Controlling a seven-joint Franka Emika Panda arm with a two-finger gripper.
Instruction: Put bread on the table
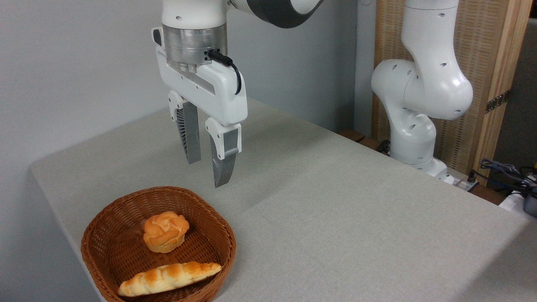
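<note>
The bread point(168, 277), a long twisted golden-brown loaf with pale patches, lies along the near side of a brown wicker basket point(218, 228) at the lower left. A small round knotted bun point(165, 231) sits in the basket behind it. My gripper point(207, 173) hangs open above the basket's far rim, well above both pieces, with nothing between its grey fingers point(224, 161). The table point(335, 209) is a broad grey-beige surface under the basket.
The arm's white base point(415, 134) stands at the table's far right edge. Cables and small items point(512, 176) lie beyond it at the right. A grey wall runs behind the table, and a wooden panel point(482, 84) stands behind the base.
</note>
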